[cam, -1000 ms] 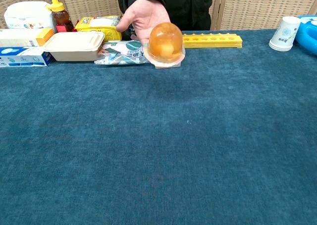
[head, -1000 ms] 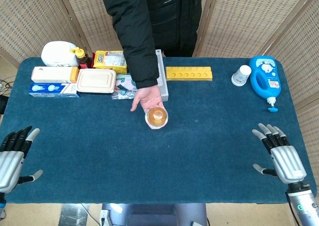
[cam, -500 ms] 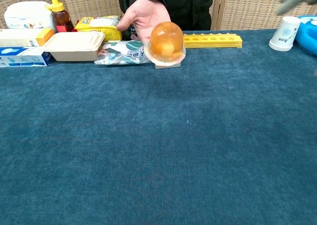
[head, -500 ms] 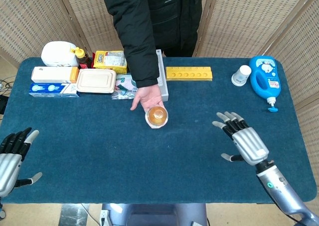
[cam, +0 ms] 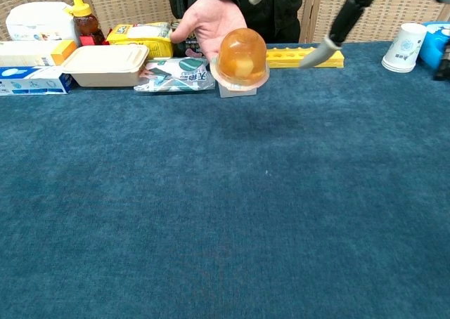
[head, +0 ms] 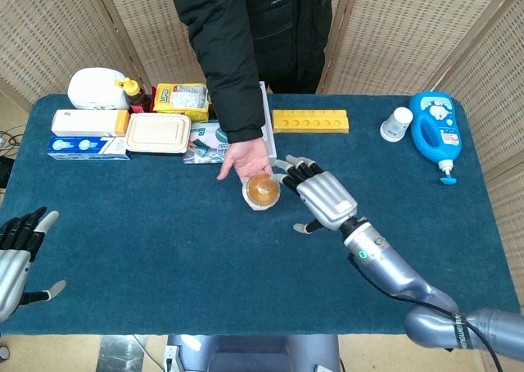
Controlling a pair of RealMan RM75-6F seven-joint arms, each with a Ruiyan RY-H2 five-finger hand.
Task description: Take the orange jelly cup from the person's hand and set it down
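Here the orange jelly cup (head: 263, 190) sits dome-up on the person's hand (head: 246, 161), which is stretched out over the middle of the table (head: 164, 257) from the far side. In the chest view the cup (cam: 242, 54) rests on the upturned palm (cam: 205, 18), raised above the blue cloth.

The right hand (head: 322, 196) is just beside the cup on its right, fingers (head: 301, 172) spread and pointing toward it, holding nothing; whether the fingertips touch the cup cannot be told from the head view. In the chest view only blurred fingers (cam: 328, 48) of that hand show, above and right of the cup. The left hand (head: 18, 257) lies well away from the cup at the near left corner of the table, fingers apart and empty.

Left of the cup along the far edge stand a beige lunch box (head: 157, 132), a yellow packet (head: 182, 100), a white tissue pack (head: 97, 87), an orange-capped bottle (head: 131, 91), two flat boxes (head: 86, 134) and a printed pouch (head: 206, 142). Behind and right of the cup lies a yellow tray (head: 310, 120) with a row of holes. Far to the right of the cup are a white paper cup (head: 397, 124) and a blue detergent bottle (head: 435, 130), close together
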